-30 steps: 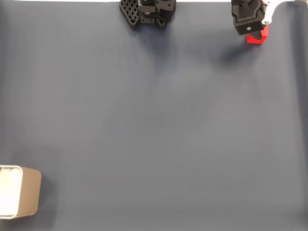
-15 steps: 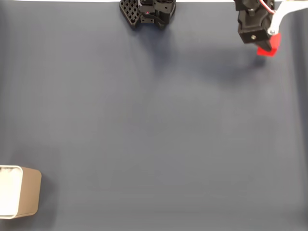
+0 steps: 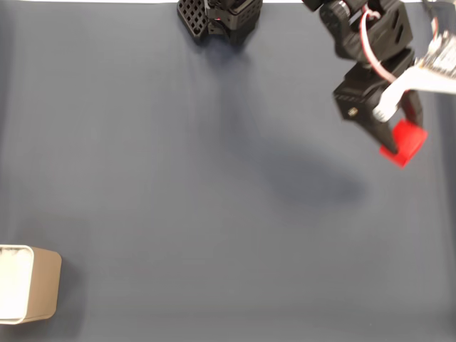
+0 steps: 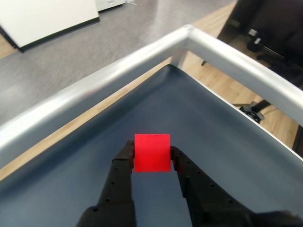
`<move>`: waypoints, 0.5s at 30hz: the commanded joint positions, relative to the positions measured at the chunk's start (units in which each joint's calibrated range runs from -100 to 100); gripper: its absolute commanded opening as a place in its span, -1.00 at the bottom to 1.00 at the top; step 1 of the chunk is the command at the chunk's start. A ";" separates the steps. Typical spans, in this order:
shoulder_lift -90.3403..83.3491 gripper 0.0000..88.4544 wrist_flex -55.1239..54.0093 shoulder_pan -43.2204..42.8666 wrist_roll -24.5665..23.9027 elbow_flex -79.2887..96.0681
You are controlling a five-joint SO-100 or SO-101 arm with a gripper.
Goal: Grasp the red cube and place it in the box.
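The red cube [image 3: 402, 142] hangs above the dark grey mat at the right side of the fixed view, clamped in my gripper [image 3: 397, 141]. In the wrist view the cube [image 4: 152, 152] sits squarely between the two black fingertips of the gripper [image 4: 151, 153], lifted off the surface. The box [image 3: 28, 293], tan outside and white inside, stands at the bottom left corner of the fixed view, far from the cube.
The arm's black base [image 3: 219, 16] sits at the top edge of the mat [image 3: 214, 185]. A metal rail [image 4: 142, 56] frames the table corner in the wrist view, with wooden floor and a chair base [image 4: 253, 111] beyond it.
The gripper has risen from the top right of the mat with the cube held in it and swung down the fixed view, away from the back edge.
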 commanded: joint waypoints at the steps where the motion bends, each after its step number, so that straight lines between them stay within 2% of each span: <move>1: 0.09 -1.00 0.85 6.02 -1.12 -7.67; 15: -0.77 -1.00 2.58 27.47 -1.56 -13.60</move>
